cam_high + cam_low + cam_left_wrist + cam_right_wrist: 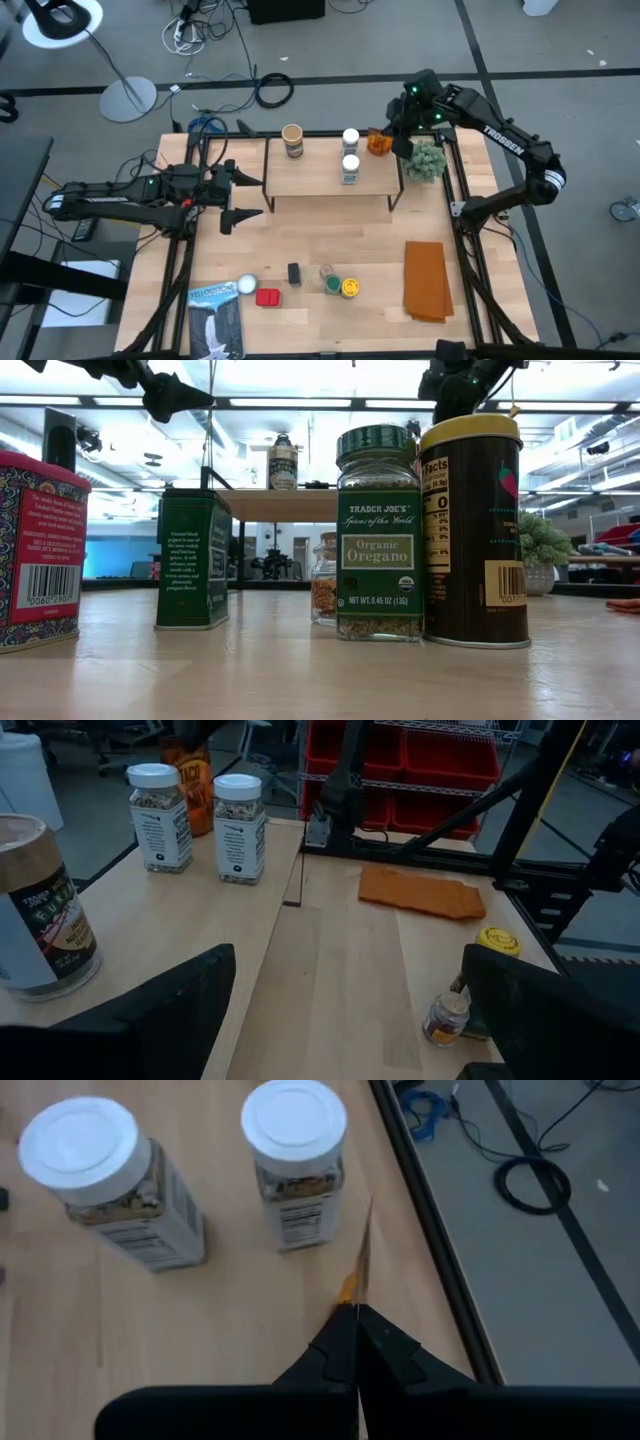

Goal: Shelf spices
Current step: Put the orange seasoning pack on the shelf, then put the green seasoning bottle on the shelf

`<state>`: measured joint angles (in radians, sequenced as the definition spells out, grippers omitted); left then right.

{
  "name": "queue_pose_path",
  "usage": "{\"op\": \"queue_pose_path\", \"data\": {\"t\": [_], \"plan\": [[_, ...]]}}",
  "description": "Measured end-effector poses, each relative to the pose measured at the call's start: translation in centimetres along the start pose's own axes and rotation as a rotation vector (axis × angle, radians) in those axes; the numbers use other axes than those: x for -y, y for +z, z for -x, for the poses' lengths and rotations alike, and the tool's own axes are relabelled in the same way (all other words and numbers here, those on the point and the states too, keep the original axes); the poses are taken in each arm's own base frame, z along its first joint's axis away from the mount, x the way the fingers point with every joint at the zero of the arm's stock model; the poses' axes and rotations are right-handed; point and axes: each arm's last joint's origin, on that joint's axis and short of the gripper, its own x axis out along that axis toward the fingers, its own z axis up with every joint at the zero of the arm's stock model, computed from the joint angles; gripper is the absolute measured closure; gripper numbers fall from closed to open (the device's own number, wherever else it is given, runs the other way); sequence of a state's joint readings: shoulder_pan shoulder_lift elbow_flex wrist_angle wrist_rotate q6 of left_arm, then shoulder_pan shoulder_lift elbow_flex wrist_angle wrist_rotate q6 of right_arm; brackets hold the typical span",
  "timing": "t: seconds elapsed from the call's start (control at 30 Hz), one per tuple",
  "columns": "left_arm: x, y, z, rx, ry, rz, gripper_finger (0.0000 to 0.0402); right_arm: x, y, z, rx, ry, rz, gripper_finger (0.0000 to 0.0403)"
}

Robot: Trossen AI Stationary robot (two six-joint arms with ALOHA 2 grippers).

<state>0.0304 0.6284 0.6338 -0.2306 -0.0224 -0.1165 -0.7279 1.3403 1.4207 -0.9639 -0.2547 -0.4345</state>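
Shelf (310, 178) carries three jars: a tan-lidded one (293, 140) and two white-lidded (350, 137), (350, 168). Six more spices (337, 285) sit on the table's near edge, beside a booklet (215, 318) and orange cloth (426, 280). Left gripper (243, 198) hangs released beside the shelf's end. Right gripper (402, 140) is clenched, pinching a thin orange packet (378, 142) at the shelf's far corner.

Overhead straight down on the bench (330, 240); low level across; wrists close, sharing white-lidded jars (293, 1165) on the shelf (325, 175).
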Motion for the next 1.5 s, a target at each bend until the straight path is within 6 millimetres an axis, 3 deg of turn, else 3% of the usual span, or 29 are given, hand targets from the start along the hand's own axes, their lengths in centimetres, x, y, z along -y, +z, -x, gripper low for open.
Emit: {"op": "queue_pose_path", "data": {"t": [0.47, 1.13, 1.5], "plan": [[0.0, 0.0, 0.0, 0.000, 0.000, 0.000, 0.0006, 0.1, -0.3, 0.0, -0.026, 0.003, 0.003, 0.0400], [0.0, 0.0, 0.0, 0.000, 0.001, 0.000, 0.0006, -0.1, -0.4, 0.0, -0.018, 0.036, -0.003, 0.0349], [0.0, 0.0, 0.0, 0.000, 0.000, 0.000, 0.0006, -0.8, -0.2, 3.1, 0.090, -0.054, 0.019, 0.0297]]}}
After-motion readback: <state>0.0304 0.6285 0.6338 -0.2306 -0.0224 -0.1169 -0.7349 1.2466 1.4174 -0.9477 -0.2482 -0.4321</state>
